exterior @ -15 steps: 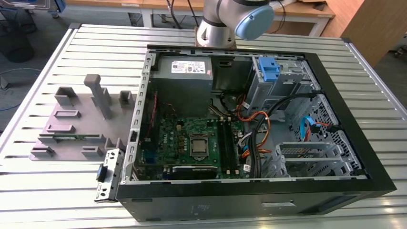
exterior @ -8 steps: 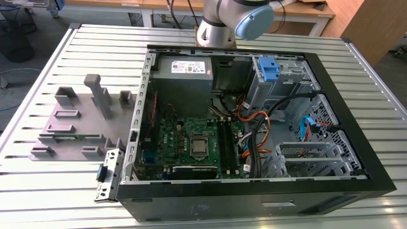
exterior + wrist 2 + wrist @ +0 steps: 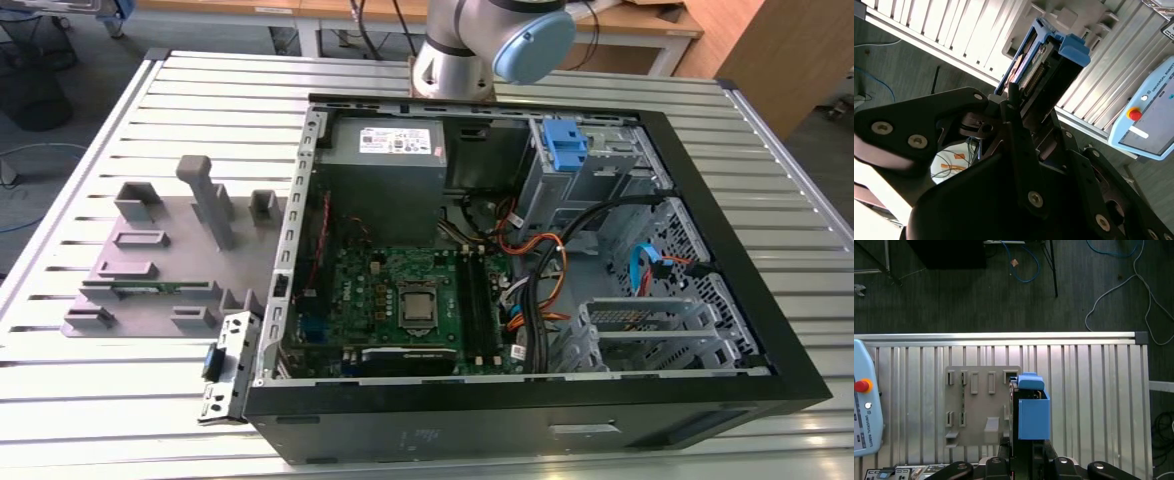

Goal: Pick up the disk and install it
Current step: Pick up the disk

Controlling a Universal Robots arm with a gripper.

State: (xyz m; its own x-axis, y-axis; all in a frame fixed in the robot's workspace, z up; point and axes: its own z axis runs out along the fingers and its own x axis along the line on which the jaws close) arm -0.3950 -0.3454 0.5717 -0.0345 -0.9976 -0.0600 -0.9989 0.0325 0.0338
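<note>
The disk (image 3: 1032, 412), a flat drive seen edge-on in a blue plastic carrier with a blue end tab, is pinched between the gripper (image 3: 1029, 107)'s black jaws, over a grey slotted holder (image 3: 976, 405) on the ribbed metal surface (image 3: 1094, 400). In the exterior view, an open computer case (image 3: 747, 300) lies at three o'clock from the holder.

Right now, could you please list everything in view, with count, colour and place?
disk: 1, blue carrier, held in the gripper
case: 1, black, open, on the table
table: 1, silver, slatted
plate: 1, grey, on table, exterior view's left of case
bracket: 1, blue, upright inside case
motherboard: 1, green, inside case
pendant: 1, light blue, on table
arm: 1, grey and blue, at table's far edge
gripper: 1, black, shut on disk
</note>
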